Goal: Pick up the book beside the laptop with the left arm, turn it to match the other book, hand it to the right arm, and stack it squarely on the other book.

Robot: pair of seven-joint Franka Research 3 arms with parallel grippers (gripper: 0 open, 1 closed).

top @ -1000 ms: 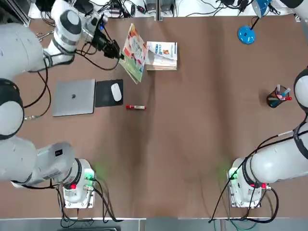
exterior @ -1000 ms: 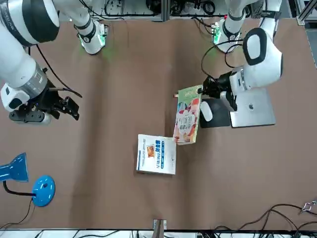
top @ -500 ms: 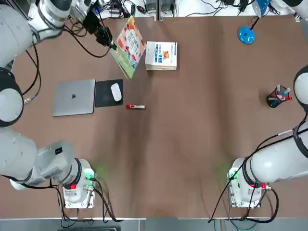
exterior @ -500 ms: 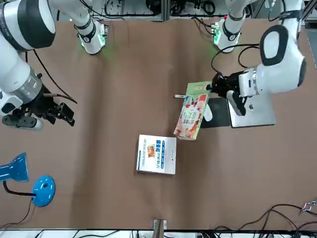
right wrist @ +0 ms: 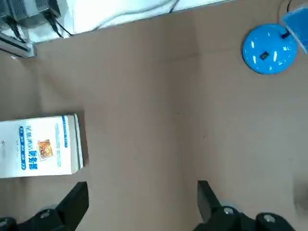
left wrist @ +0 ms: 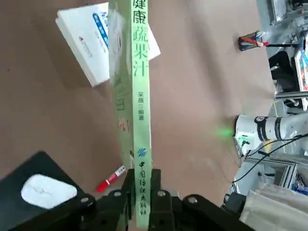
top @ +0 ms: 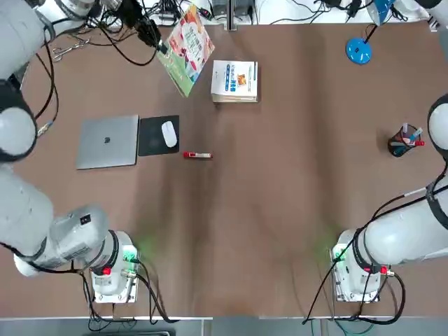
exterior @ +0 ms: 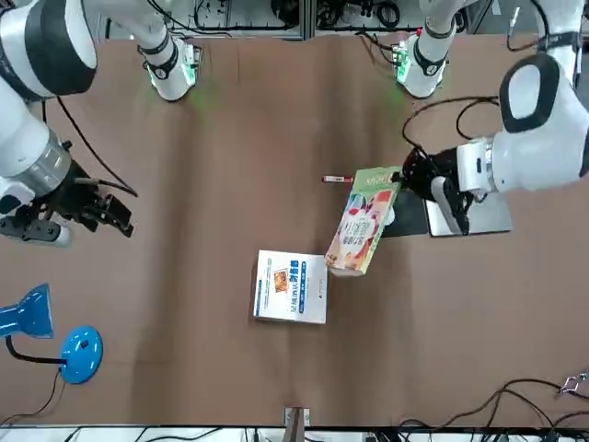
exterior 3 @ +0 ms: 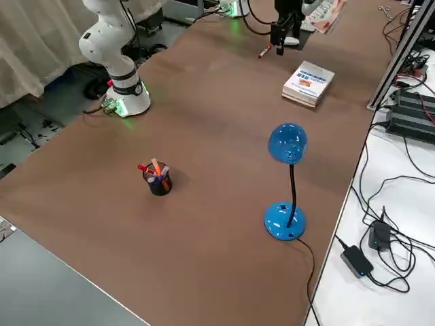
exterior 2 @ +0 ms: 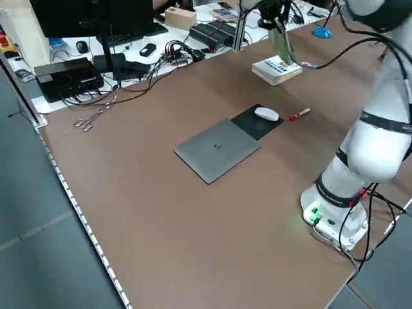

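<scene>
Left gripper (left wrist: 139, 185) clamps the thin colourful green-spined book (left wrist: 137, 96) edge-on above the thicker white-covered book (left wrist: 94, 43), likely for turning; right gripper (right wrist: 139, 202) waits spread open.

Two books: a colourful one (top: 186, 49) held up in the air and a white one (top: 234, 80) lying flat on the tabletop (top: 280, 182). One laptop (top: 107, 141). One black mouse pad (top: 155, 136) with one white mouse (top: 169, 134) on it. One red marker (top: 197, 155) lying loose. One dark cup (top: 404, 143) holding several pens; their exact number cannot be told. One blue desk lamp (exterior 3: 287, 183). Two white robot arms: the left arm (exterior: 534, 129) and the right arm (exterior: 41, 110), each with one pincer: the left pincer (left wrist: 140, 185) and the right pincer (right wrist: 139, 202). One pair of scissors (exterior 2: 93, 117) near the tabletop's edge.
</scene>
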